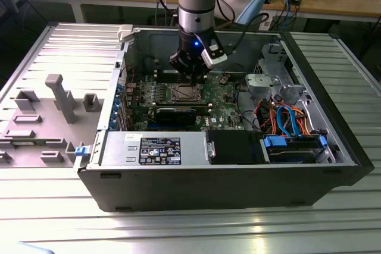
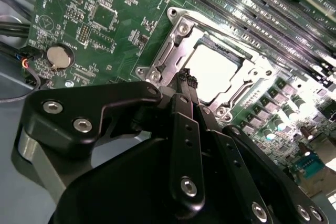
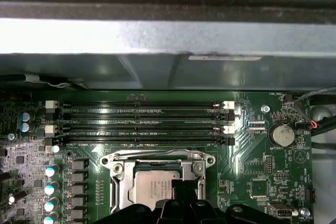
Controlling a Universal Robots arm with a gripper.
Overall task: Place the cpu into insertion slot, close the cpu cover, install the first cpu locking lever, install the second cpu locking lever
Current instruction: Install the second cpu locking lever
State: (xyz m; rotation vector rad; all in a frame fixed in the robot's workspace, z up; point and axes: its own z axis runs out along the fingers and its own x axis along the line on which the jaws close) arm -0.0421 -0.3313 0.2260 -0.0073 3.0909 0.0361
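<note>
The cpu (image 2: pixel 218 72) lies flat in the insertion slot (image 2: pixel 181 27) of the green motherboard, silver top up. The cpu cover (image 2: pixel 169 56) lies down around it, and the chip shows through its window. In the first wrist view the cpu (image 3: pixel 149 187) sits under the cover's frame (image 3: pixel 157 157). My gripper (image 2: pixel 185 77) hangs just above one edge of the socket, fingers pressed together and holding nothing. In the exterior view the gripper (image 1: pixel 191 75) is inside the open computer case, right over the cpu (image 1: pixel 183 93). I cannot tell how the locking levers stand.
Long black memory slots (image 3: pixel 142 124) run beside the socket, with the grey case wall (image 3: pixel 157 40) behind them. A coin battery (image 3: pixel 282 135) sits to one side. A black card (image 1: pixel 175 114), a power supply (image 1: pixel 155 147) and coloured cables (image 1: pixel 286 117) crowd the case.
</note>
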